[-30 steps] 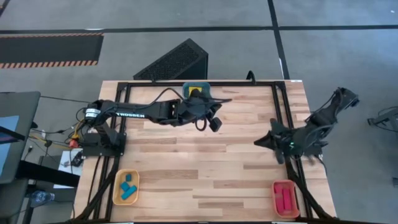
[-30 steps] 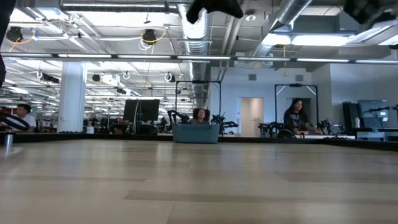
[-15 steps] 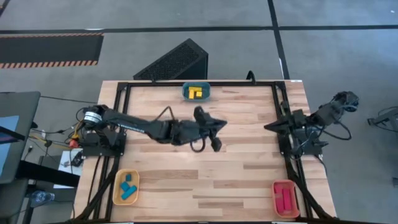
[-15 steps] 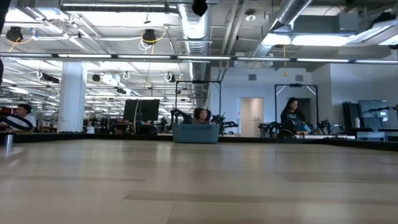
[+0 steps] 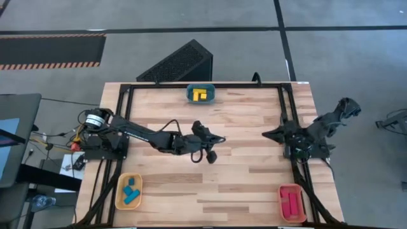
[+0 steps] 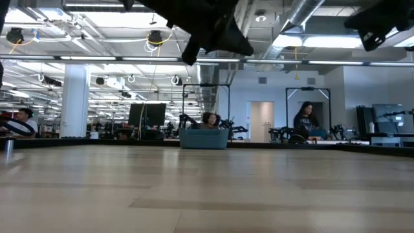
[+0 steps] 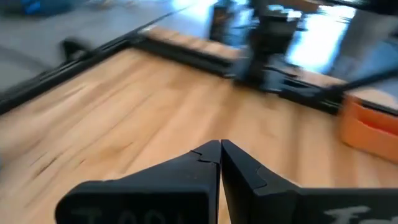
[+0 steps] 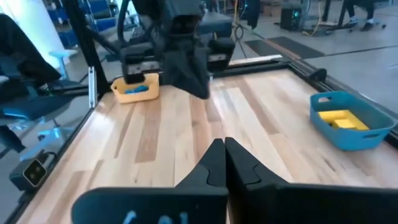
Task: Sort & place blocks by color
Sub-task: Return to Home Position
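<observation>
Three trays (image 5: 189,93) – blocks (image 5: 200,95) in each

the right gripper (image 8: 222,148) is seen from behind, its two dark fingers (image 8: 205,169) pressed together so that no gap is left between the tips. beyond the tips a pale wooden table (image 8: 249,118) is spread out, edged by a black frame (image 8: 314,74). a blue tray (image 8: 348,142) is set on the boards near one edge, and yellow blocks (image 8: 341,118) are laid inside it. well apart from it, at the far side of the table, a yellow tray (image 8: 122,94) is placed beside the frame, with blue blocks (image 8: 140,89) in it. the left arm (image 8: 183,53) is hung dark above the boards, just beside that yellow tray.
</observation>
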Motion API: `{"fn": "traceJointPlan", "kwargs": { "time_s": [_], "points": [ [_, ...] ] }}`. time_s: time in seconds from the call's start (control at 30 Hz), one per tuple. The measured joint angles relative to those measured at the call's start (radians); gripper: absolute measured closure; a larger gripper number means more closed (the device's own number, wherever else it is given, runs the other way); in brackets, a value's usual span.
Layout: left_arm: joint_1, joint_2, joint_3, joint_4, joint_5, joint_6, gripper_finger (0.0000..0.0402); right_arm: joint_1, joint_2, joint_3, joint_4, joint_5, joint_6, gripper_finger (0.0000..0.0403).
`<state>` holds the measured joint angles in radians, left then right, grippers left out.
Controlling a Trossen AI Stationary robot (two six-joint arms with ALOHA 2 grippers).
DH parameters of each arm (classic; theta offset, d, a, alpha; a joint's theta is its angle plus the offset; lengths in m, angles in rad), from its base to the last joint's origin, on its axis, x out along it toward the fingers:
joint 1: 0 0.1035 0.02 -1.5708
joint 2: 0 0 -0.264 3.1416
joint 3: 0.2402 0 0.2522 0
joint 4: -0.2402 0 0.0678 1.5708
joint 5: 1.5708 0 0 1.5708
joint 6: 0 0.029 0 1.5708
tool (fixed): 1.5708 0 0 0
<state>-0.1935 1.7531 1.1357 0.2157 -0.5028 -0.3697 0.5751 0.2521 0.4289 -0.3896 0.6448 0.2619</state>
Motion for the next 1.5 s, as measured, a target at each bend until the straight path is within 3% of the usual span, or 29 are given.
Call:
{"fn": "traceJointPlan", "kwargs": {
  "time_s": [0.13, 0.23, 0.5, 0.63, 0.77, 0.97, 1.13, 1.37, 1.5],
  "points": [
    [-0.026, 0.000, -0.027, 0.108, 0.106, 0.180, 0.0401, -0.002, 0.002, -0.047, 0.006, 0.004, 0.004, 0.0394],
    [-0.025, 0.000, -0.028, 0.132, 0.119, 0.228, 0.0401, -0.002, 0.002, -0.050, 0.028, 0.005, -0.005, 0.0393],
    [0.026, 0.000, -0.028, 0.132, 0.216, 0.295, 0.0401, -0.016, 0.002, -0.052, 0.279, -0.061, -0.285, 0.0398],
    [0.061, -0.002, -0.028, 0.151, 0.348, 0.372, 0.0401, -0.078, 0.031, -0.051, 0.242, 0.013, -0.306, 0.0398],
    [0.107, -0.002, -0.028, 0.120, 0.474, 0.421, 0.0401, -0.167, 0.065, -0.052, 0.273, -0.005, -0.217, 0.0397],
    [0.208, -0.002, -0.028, 0.093, 0.827, 0.460, 0.0401, -0.296, 0.156, -0.052, 0.431, -0.037, -0.262, 0.0397],
    [0.281, -0.054, -0.028, -0.091, 0.996, 0.558, 0.0401, -0.407, 0.272, -0.051, 0.588, -0.048, -0.249, 0.0397],
    [0.393, -0.229, -0.027, -0.392, 1.065, 0.763, 0.0401, -0.454, 0.429, -0.051, 0.712, -0.143, -0.185, 0.0397],
    [0.452, -0.315, -0.070, -0.480, 1.134, 0.825, 0.0401, -0.451, 0.505, -0.051, 0.776, -0.205, -0.163, 0.0397]
  ]
}}
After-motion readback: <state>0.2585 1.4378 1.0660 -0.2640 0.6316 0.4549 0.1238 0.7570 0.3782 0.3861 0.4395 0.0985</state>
